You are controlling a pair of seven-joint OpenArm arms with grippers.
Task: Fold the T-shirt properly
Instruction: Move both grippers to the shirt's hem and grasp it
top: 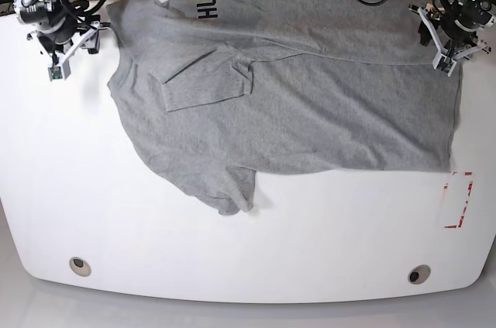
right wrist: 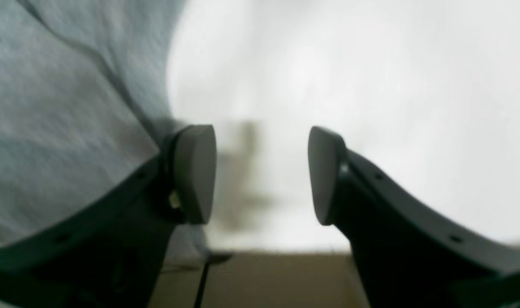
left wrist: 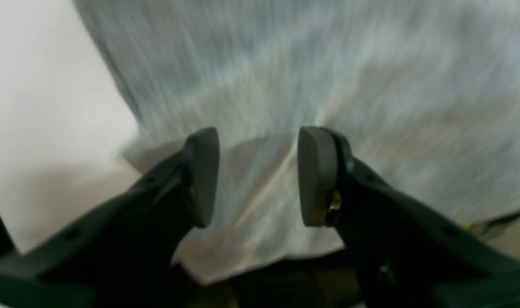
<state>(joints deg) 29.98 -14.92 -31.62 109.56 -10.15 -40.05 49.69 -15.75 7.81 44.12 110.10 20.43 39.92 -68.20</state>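
The left gripper [left wrist: 258,175] stood with its jaws apart and nothing pinched between them; directly beneath and ahead of its pads lay the T-shirt [left wrist: 311,85], whose near edge ran just under the fingertips, though blur hid whether they touched the cloth. The right gripper [right wrist: 262,175] was likewise spread and empty, with bare white table [right wrist: 371,107] between its pads and the grey cloth lying just beside and behind its left finger. From overhead, the shirt [top: 310,103] was already folded lengthwise, one sleeve lying across the body and another jutting toward the table's near side; the right gripper [top: 66,56] hung just outside one far corner and the left gripper [top: 446,53] sat over the opposite far corner. Judging from this, the step in hand was moving to regrasp the shirt; it would go best if both arms took matching corners, pinched every layer, and moved together so the fold stayed straight and taut.
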